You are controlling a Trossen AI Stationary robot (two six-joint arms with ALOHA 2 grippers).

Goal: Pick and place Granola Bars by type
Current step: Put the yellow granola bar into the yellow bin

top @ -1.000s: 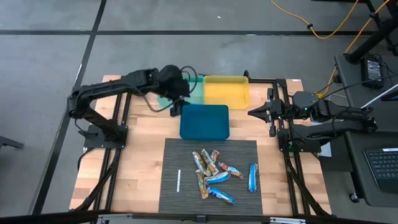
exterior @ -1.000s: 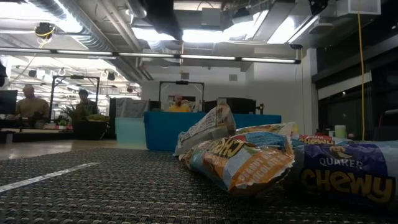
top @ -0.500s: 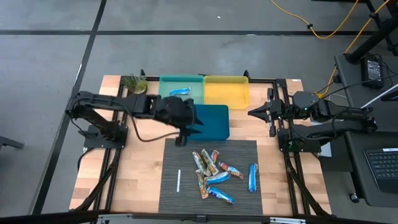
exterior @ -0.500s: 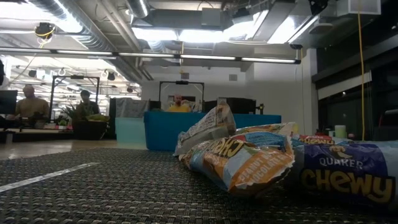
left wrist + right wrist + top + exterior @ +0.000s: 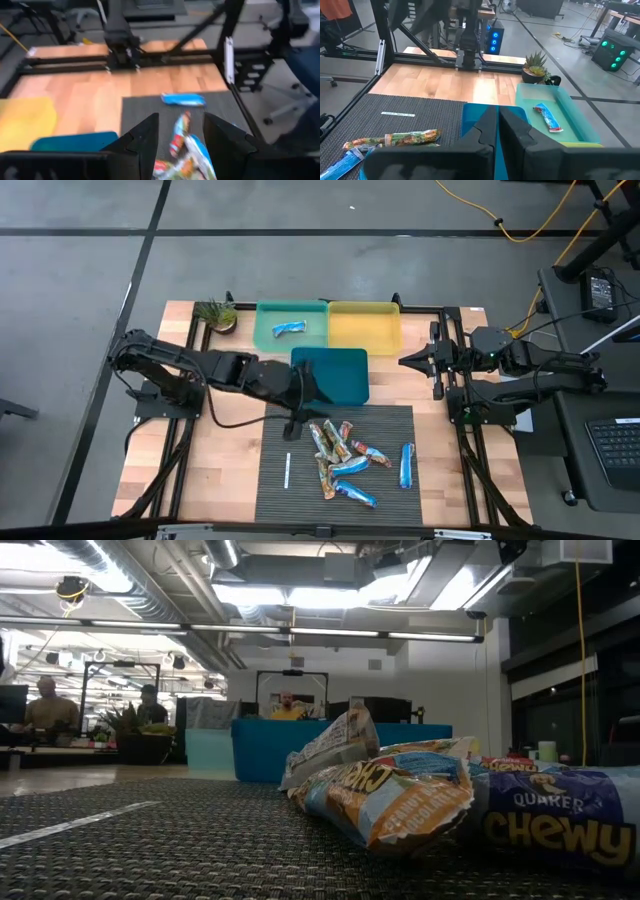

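Several granola bars (image 5: 340, 458) lie heaped on the dark mat, blue ones mixed with multicoloured ones; the low view shows them close up (image 5: 400, 795). One blue bar (image 5: 406, 465) lies apart on the mat toward the table's right. Another blue bar (image 5: 288, 328) lies flat in the green tray (image 5: 265, 340), also in the right wrist view (image 5: 547, 117). My left gripper (image 5: 293, 425) hangs open and empty over the mat's far left corner, just left of the heap (image 5: 186, 150). My right gripper (image 5: 405, 362) waits shut at the table's right side (image 5: 498, 130).
Three trays sit at the far side: green, yellow (image 5: 365, 328) and a dark blue one (image 5: 330, 375) nearer the mat. A thin white stick (image 5: 287, 471) lies on the mat's left part. A small potted plant (image 5: 215, 313) stands at the far left corner.
My left gripper has swung from over the green tray toward the near edge, past the blue tray's left side, and now hangs at the mat's far edge by the heap. With the arm gone, a blue bar shows lying in the green tray.
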